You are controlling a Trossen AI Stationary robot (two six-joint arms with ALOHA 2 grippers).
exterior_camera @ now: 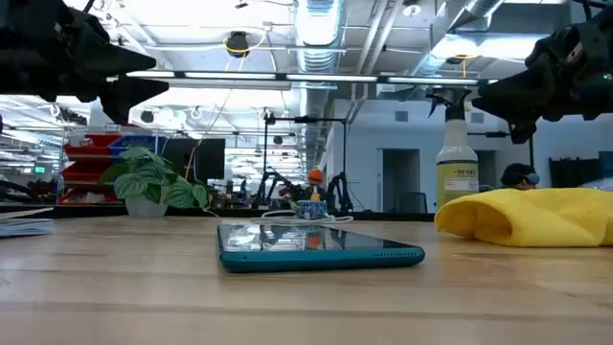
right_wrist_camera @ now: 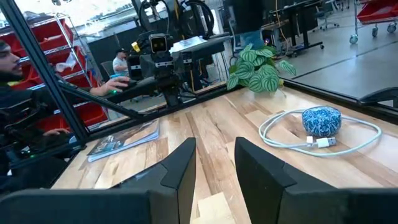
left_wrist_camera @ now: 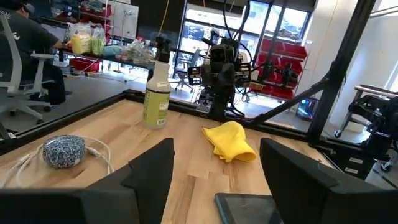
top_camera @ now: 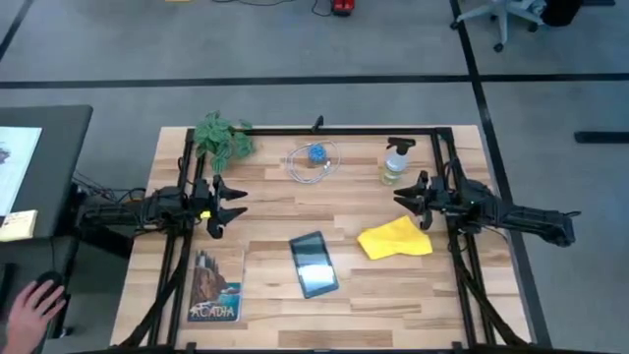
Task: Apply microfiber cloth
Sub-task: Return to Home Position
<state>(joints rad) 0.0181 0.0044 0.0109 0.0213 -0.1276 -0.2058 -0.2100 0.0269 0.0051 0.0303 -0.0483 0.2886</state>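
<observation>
Yellow cloth (top_camera: 395, 238) lies crumpled right of centre, near the tablet (top_camera: 314, 264). Left gripper (top_camera: 224, 208) and right gripper (top_camera: 413, 200) hover empty, fingers spread. A low swing by the right one might drag the cloth.

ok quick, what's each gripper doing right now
left gripper: fingers open, holding nothing
right gripper: fingers open, holding nothing; bright yellow microfiber cloth lies ungripped
</observation>
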